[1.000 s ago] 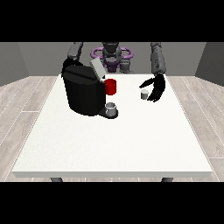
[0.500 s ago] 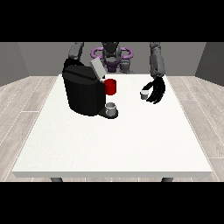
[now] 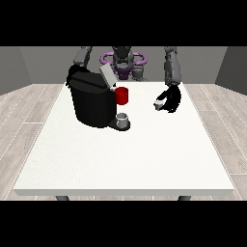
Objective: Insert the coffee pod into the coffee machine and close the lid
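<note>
Near the counter's (image 3: 120,159) far right edge, the robot hand at the view's right (image 3: 171,100) curls around the coffee pod (image 3: 158,104), well apart from the open-lidded coffee machine (image 3: 94,99).

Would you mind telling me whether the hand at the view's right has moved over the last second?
Yes. The hand at the view's right has drawn in towards the coffee pod, closing its distance to the coffee machine, which stayed put.
</note>
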You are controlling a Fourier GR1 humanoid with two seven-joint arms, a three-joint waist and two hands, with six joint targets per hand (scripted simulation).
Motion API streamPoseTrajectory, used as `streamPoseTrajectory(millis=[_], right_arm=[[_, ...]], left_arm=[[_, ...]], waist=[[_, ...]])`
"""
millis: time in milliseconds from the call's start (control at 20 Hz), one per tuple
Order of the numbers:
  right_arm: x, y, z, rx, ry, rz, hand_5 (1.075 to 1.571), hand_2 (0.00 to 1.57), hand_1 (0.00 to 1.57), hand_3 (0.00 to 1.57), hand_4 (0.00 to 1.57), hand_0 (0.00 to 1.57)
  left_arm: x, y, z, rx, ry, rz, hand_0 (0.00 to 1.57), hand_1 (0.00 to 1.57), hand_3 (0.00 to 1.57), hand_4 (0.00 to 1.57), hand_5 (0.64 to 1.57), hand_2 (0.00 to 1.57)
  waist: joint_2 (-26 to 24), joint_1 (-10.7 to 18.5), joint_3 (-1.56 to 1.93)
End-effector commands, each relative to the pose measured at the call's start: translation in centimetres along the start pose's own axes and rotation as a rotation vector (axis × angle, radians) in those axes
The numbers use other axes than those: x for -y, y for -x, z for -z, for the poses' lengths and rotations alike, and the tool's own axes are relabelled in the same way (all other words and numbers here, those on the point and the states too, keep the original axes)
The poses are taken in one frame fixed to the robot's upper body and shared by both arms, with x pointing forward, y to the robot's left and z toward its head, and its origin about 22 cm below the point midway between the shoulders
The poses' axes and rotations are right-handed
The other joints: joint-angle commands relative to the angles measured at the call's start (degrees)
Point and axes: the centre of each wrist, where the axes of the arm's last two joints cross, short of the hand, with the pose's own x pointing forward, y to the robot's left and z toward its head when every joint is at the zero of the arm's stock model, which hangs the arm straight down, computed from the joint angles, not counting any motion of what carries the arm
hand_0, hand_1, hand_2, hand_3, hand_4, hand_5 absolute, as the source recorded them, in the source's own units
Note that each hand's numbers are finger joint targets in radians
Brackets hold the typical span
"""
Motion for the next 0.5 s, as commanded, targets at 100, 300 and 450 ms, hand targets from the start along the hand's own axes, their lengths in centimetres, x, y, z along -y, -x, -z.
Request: streamPoseTrajectory(millis=[100, 300, 450], right_arm=[[-0.2, -0.4, 0.5, -0.054, 0.018, -0.019, 1.571, 0.00, 0.00, 0.00, 0.45, 0.00], [1.2, 3.6, -1.3, -0.117, 0.031, -0.001, 1.571, 0.00, 0.00, 0.00, 0.46, 0.00], [0.9, 3.2, -0.9, -0.122, 0.035, -0.005, 1.571, 0.00, 0.00, 0.00, 0.49, 0.00]], left_arm=[[-1.0, -0.9, 1.0, 0.050, 0.051, -0.004, 1.32, 1.32, 1.41, 0.55, 1.571, 1.43], [-2.7, -4.0, 2.6, 0.154, 0.085, -0.017, 1.45, 1.45, 1.39, 0.62, 1.571, 1.45], [-1.3, -5.9, 2.9, 0.186, 0.102, -0.020, 1.34, 1.34, 1.36, 0.59, 1.571, 1.40]], waist=[[-2.0, 0.8, -0.23], [-5.0, 1.8, -0.17], [-6.8, 1.7, -0.19]])
